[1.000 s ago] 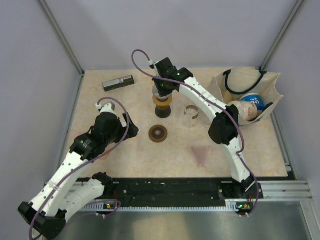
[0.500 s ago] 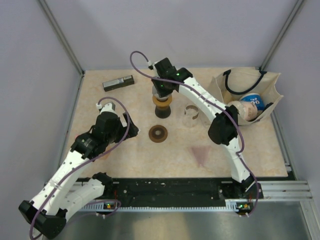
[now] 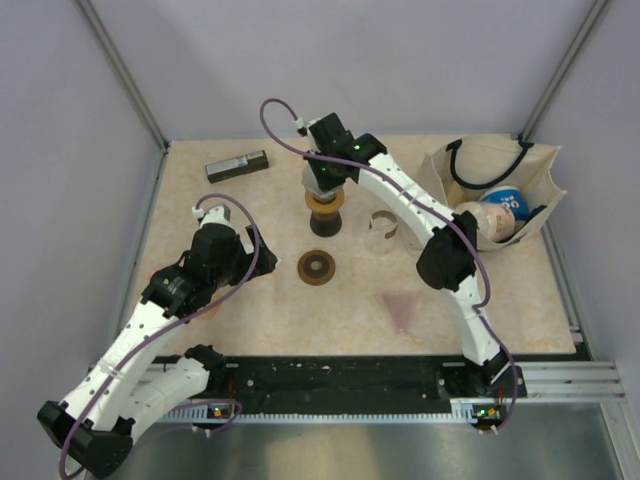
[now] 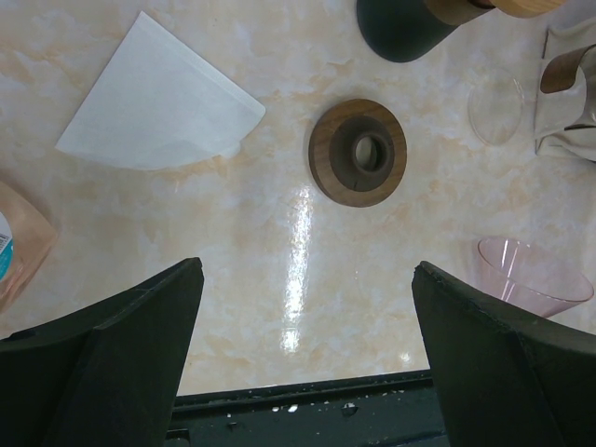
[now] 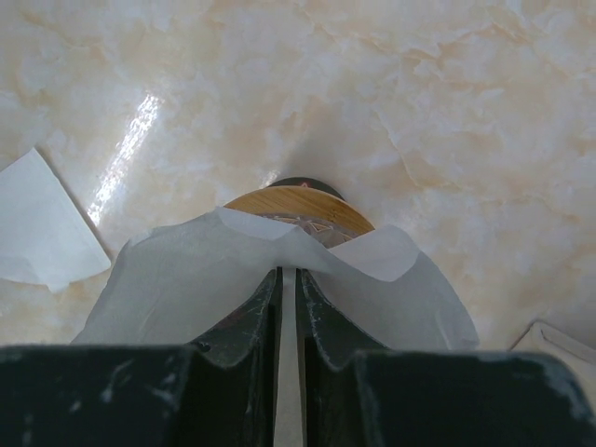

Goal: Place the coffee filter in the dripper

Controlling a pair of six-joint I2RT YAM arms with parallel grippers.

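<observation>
My right gripper (image 3: 322, 188) (image 5: 287, 272) is shut on a white paper coffee filter (image 5: 372, 279). It holds the filter right above the dripper (image 3: 323, 212), which has a bamboo collar (image 5: 303, 207) and a dark base (image 4: 400, 23). The filter drapes over my fingertips and hides most of the dripper's mouth. A second white filter (image 4: 158, 98) lies flat on the table and also shows in the right wrist view (image 5: 37, 223). My left gripper (image 3: 238, 262) (image 4: 307, 270) is open and empty above the table, near the front left.
A wooden ring (image 3: 317, 267) (image 4: 358, 152) lies in front of the dripper. A clear glass piece (image 3: 383, 222) stands to its right. A pink translucent cone (image 3: 405, 310) (image 4: 535, 275) lies front right. A tote bag (image 3: 540, 180) holds a cup at the right. A dark bar (image 3: 236, 165) lies back left.
</observation>
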